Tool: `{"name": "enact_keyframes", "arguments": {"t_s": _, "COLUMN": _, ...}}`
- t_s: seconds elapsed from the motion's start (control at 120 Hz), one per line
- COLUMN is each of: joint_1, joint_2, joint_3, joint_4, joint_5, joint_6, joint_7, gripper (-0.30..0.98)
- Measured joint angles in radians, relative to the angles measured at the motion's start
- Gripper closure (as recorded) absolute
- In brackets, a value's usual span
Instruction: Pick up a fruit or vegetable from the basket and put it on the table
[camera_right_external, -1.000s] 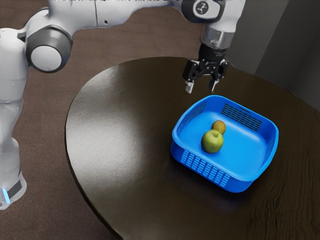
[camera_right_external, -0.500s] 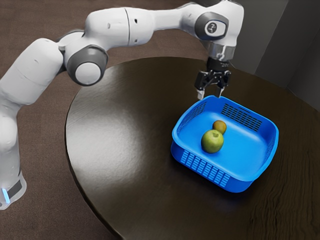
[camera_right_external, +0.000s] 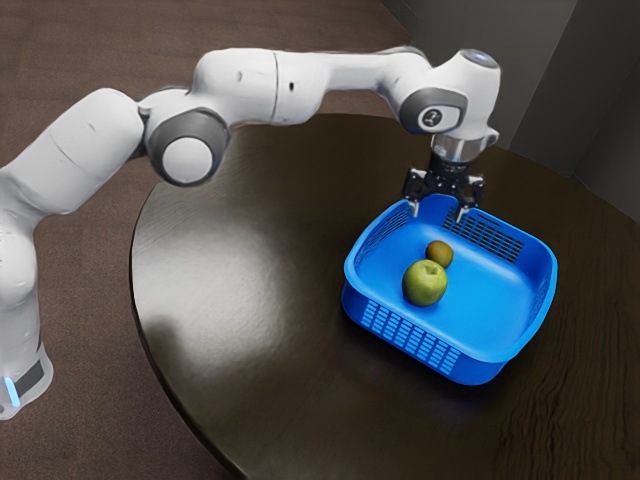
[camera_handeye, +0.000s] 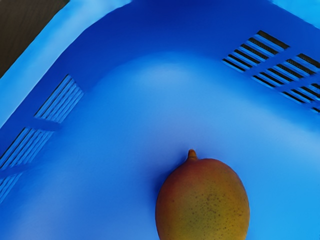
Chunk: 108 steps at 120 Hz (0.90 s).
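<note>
In the wrist view, the brownish fruit (camera_handeye: 202, 205) and the basket (camera_handeye: 170, 100) are cropped by the edges. In the exterior view, that fruit is partly covered by the green fruit (camera_right_external: 425, 285), and part of the basket's far rim by the pincer (camera_right_external: 439, 212). The arm (camera_right_external: 75, 145) and worktop (camera_right_external: 230, 260) are cut off. The arm's badge (camera_right_external: 432, 119) cannot be read.

I see a broad, pale glare on the dark table (camera_right_external: 225, 260) toward the exterior view's left, while the wall (camera_right_external: 545, 75) at its far right stays dim grey. My white arm (camera_right_external: 240, 85) catches soft light. From my wrist, the basket (camera_handeye: 120, 130) glows blue across its floor, its walls deeper, a soft shadow hugging the fruit (camera_handeye: 202, 200)
</note>
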Motion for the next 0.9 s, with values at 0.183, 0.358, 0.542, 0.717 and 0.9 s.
{"name": "enact_keyframes", "arguments": {"t_s": 0.183, "joint_1": 0.01, "joint_2": 0.016, "joint_3": -0.003, "joint_4": 0.001, "joint_5": 0.024, "joint_6": 0.065, "joint_7": 0.153, "gripper": 0.08}}
{"name": "enact_keyframes", "arguments": {"t_s": 0.358, "joint_1": 0.011, "joint_2": 0.061, "joint_3": -0.015, "joint_4": 0.002, "joint_5": 0.03, "joint_6": 0.127, "joint_7": 0.261, "gripper": 0.09}}
{"name": "enact_keyframes", "arguments": {"t_s": 0.542, "joint_1": 0.019, "joint_2": 0.081, "joint_3": -0.018, "joint_4": 0.003, "joint_5": 0.031, "joint_6": 0.19, "joint_7": 0.345, "gripper": 0.09}}
{"name": "enact_keyframes", "arguments": {"t_s": 0.717, "joint_1": 0.034, "joint_2": 0.104, "joint_3": -0.037, "joint_4": 0.003, "joint_5": 0.016, "joint_6": 0.231, "joint_7": 0.385, "gripper": -0.11}}
{"name": "enact_keyframes", "arguments": {"t_s": 0.9, "joint_1": 0.03, "joint_2": 0.106, "joint_3": -0.037, "joint_4": 0.004, "joint_5": 0.011, "joint_6": 0.26, "joint_7": 0.418, "gripper": -0.07}}
